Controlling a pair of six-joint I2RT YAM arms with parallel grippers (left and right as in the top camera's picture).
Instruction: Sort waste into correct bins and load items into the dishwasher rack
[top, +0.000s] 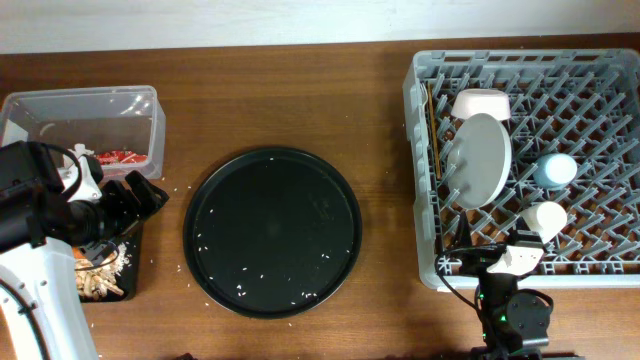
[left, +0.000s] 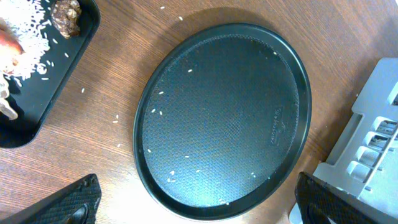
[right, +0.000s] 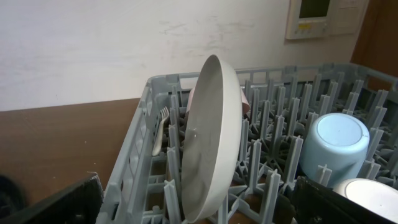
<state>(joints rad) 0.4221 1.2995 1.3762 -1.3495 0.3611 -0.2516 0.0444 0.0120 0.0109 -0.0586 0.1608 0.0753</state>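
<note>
The grey dishwasher rack (top: 610, 265) holds an upright white plate (top: 482, 160), a pinkish-white bowl (top: 482, 103), a light blue cup (top: 555, 170), a small white cup (top: 545, 217) and chopsticks (top: 432, 130). In the right wrist view a white fork (right: 160, 130) stands left of the plate (right: 211, 137). My right gripper (right: 199, 211) is open and empty at the rack's front edge. The clear tub (top: 90, 105) holds a red wrapper (top: 120, 157). The shallow black tray (left: 56, 74) holds rice (left: 28, 43) and a brown scrap (left: 66, 15). My left gripper (left: 196, 208) hangs open and empty beside it.
A large round black tray (top: 272, 230) with a few stray rice grains lies mid-table between the bins and the rack. Loose grains dot the wood around it. The rack's corner (left: 373, 143) shows at the right of the left wrist view.
</note>
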